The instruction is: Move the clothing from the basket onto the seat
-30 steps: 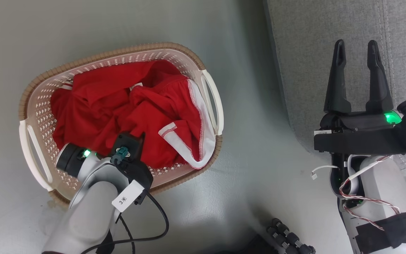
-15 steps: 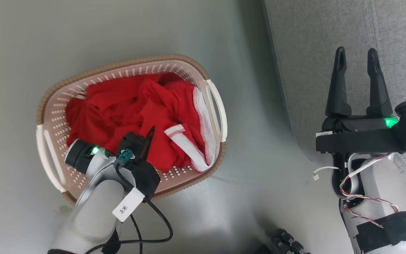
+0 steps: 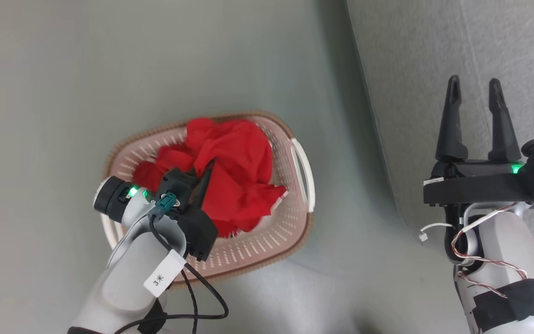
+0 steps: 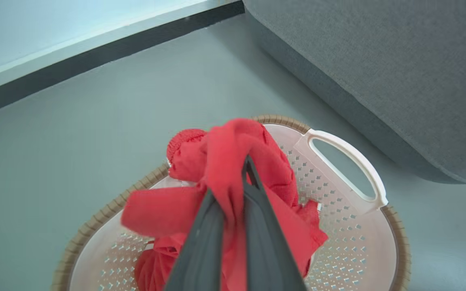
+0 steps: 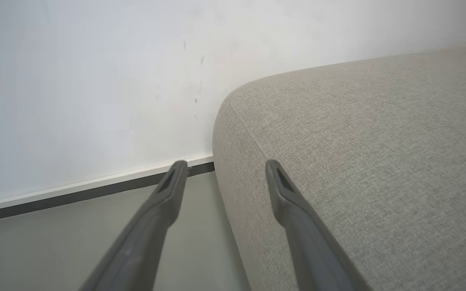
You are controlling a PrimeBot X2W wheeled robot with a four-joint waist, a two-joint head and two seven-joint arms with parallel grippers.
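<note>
Change: bright red soft fabric clothing (image 4: 225, 153), lying flat a second before, was bunched upward.
Left gripper (image 4: 241, 173): fingers pressed together, pinching that bunch above the cream-white perforated plastic basket (image 3: 267, 250).
Room: bare grey floor (image 3: 109, 69) surrounded the basket; large grey upholstered seat (image 3: 434, 55) lay apart on its right.
Right gripper (image 3: 474, 86): spread, empty, over the seat's edge.
White tag (image 3: 164, 274): read "3米".

The light is soft and bright all over; a dim dark band lies on the floor (image 3: 341, 139) just left of the fingers (image 3: 451, 125) of the right gripper (image 3: 474, 82); the wall (image 5: 75, 81) above them is washed-out white; the basket (image 3: 271, 241) and clothing (image 3: 234, 157) around the fingers (image 3: 204, 185) of the left gripper (image 3: 210, 165) look smeared and fuzzy.
</note>
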